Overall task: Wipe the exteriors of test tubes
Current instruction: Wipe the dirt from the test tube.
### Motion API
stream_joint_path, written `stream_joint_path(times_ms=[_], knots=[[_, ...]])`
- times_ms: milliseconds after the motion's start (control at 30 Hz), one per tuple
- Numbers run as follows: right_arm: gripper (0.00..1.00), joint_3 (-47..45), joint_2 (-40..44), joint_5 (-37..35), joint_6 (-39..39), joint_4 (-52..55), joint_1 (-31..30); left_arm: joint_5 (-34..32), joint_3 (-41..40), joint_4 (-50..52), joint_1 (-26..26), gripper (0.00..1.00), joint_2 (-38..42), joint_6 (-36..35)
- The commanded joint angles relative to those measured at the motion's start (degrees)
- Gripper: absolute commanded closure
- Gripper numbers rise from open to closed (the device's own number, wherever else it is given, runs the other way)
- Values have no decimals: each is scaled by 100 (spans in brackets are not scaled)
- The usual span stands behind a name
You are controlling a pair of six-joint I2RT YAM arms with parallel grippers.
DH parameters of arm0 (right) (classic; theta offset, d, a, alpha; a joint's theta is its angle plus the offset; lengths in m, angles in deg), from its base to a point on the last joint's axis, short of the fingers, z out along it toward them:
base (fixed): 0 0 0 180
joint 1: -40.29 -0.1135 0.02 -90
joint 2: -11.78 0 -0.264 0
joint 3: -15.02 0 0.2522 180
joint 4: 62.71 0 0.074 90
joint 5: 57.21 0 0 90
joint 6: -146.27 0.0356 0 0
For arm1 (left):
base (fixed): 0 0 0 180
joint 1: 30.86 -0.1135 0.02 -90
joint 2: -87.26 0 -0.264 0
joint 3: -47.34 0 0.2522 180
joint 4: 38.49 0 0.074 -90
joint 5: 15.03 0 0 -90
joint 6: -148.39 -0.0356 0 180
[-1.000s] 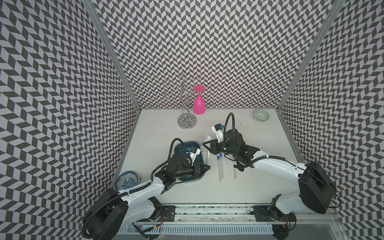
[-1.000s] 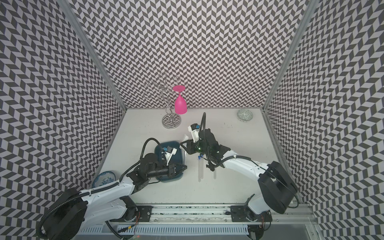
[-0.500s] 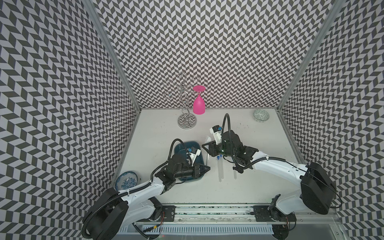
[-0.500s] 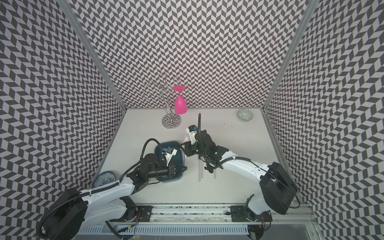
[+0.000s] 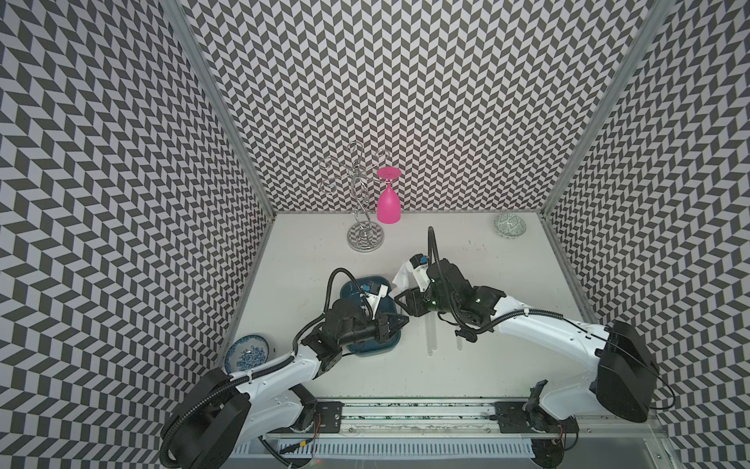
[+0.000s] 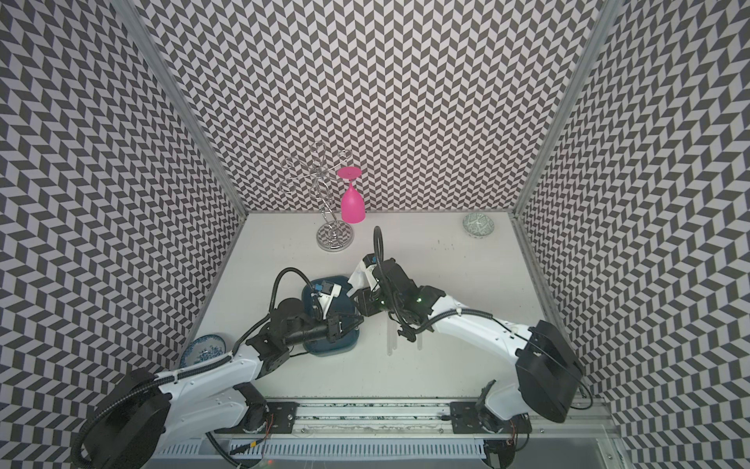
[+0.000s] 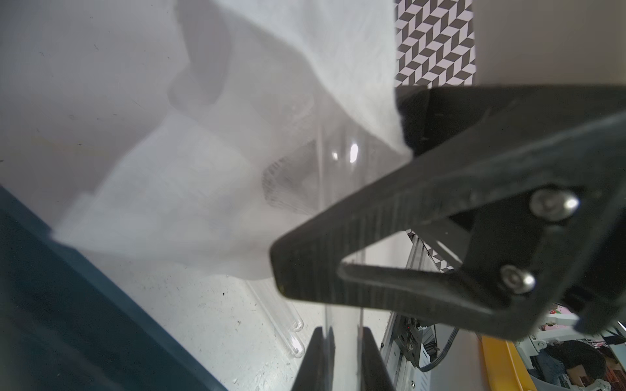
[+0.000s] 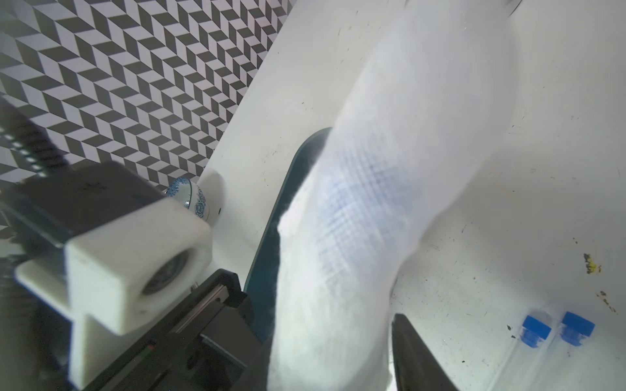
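My left gripper (image 5: 403, 323) (image 7: 342, 333) is shut on a clear test tube (image 7: 342, 316), held over the right edge of the teal tray (image 5: 367, 350) (image 6: 324, 350). My right gripper (image 5: 407, 303) (image 8: 332, 338) meets it tip to tip, and its jaws stand apart around a white tissue (image 5: 401, 280) (image 8: 355, 220) draped over that tube. A thin gap shows beside one finger (image 8: 416, 355). Two more test tubes (image 5: 430, 339) (image 8: 537, 333) with blue caps lie side by side on the table under the right arm. In the top views the held tube is hidden by the grippers.
A wire rack (image 5: 365, 237) with a pink glass (image 5: 388, 205) hanging upside down stands at the back. A small patterned bowl (image 5: 509, 226) sits at the back right. A blue-and-white dish (image 5: 247, 353) lies by the left wall.
My right gripper has slid along the tube toward the left gripper with the tissue, and its jaws have widened. The left arm has shifted slightly toward the back.
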Motion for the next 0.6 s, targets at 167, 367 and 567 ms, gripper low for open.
stream_joint_path(times_ms=[167,367,567], knots=[[54,375,144,-264,-260,371,-14,-97,79,-300,-20,92,86,22],[49,491,298,-412,-306,624,-6,-97,84,-332,-21,92,39,26],[41,454,565,-244,-198,611,28,-88,94,-340,-21,92,26,26]])
